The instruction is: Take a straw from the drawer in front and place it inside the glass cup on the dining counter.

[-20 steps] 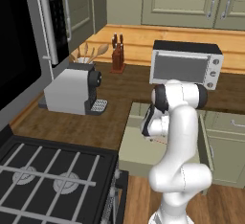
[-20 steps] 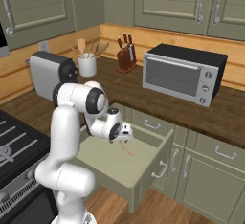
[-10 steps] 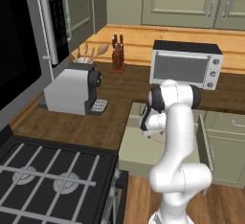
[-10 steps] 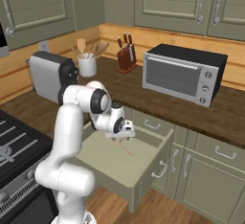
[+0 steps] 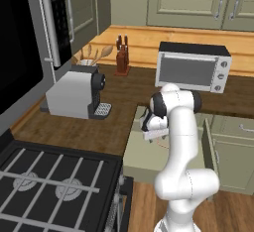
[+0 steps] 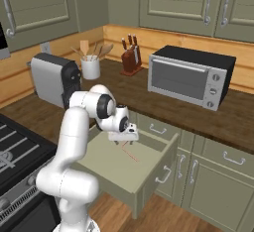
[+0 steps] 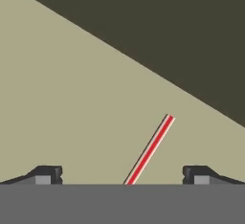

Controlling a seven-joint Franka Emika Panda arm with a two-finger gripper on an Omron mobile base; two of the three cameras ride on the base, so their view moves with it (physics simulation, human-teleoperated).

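Coffee machine and knife block left on worktop, toaster oven right. Drawer pulled out; straw flat on its floor. Gripper just above, jaws wide open, empty, straddling straw. Early stage: grasp, lift, carry to cup all pending.

A home kitchen: pale sage-green panelled cabinets above a dark-brown wood-grain countertop carrying a silver toaster oven, grey coffee machine, wooden knife block, beside a black gas stove.
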